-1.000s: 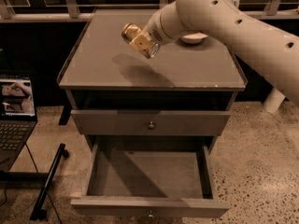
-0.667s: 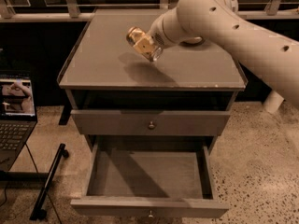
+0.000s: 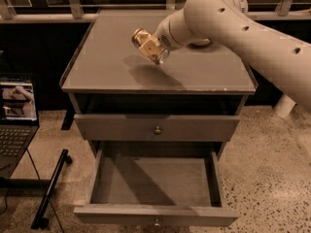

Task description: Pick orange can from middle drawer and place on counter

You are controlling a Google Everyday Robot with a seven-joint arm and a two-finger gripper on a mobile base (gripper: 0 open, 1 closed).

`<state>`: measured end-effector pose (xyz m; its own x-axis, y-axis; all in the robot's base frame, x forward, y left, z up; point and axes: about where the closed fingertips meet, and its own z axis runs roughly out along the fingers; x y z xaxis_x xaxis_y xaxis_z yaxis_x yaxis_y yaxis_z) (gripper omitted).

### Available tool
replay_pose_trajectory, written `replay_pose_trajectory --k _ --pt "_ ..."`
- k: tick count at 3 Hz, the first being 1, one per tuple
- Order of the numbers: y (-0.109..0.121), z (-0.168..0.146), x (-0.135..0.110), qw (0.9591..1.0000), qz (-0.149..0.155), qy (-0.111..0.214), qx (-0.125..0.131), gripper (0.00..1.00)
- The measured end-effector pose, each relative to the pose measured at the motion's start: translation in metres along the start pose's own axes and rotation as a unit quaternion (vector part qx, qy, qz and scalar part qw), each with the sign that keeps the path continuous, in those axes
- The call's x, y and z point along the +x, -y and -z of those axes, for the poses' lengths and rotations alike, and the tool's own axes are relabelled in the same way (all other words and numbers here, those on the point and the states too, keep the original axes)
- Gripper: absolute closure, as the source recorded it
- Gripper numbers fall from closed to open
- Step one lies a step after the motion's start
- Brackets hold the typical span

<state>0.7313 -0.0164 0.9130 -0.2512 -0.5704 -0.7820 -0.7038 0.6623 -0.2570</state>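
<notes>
The orange can (image 3: 149, 46) is tilted in my gripper (image 3: 151, 47), a little above the counter (image 3: 107, 64) near its middle; its shadow falls on the top just below. The gripper is opening around the can, and the pale arm (image 3: 233, 23) reaches in from the right. The middle drawer (image 3: 155, 215) is pulled wide open at the bottom, and its floor is bare.
The drawer above (image 3: 116, 127) is shut, with a small knob. A white bowl (image 3: 200, 43) on the counter's back right is mostly hidden behind the arm. A laptop (image 3: 17, 110) and a black stand (image 3: 51, 188) are on the left, on the speckled floor.
The gripper with the can has moved slightly right and lower over the counter. The drawers have not moved.
</notes>
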Motion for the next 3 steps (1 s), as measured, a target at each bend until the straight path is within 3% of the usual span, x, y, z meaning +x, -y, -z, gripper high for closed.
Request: replay_pose_trajectory --k 2,3 --pt "-0.0001 0.0000 0.0000 1.0000 0.000 0.000 0.000 0.13" --pt "-0.0001 -0.0001 0.0000 1.0000 0.000 0.000 0.000 0.00"
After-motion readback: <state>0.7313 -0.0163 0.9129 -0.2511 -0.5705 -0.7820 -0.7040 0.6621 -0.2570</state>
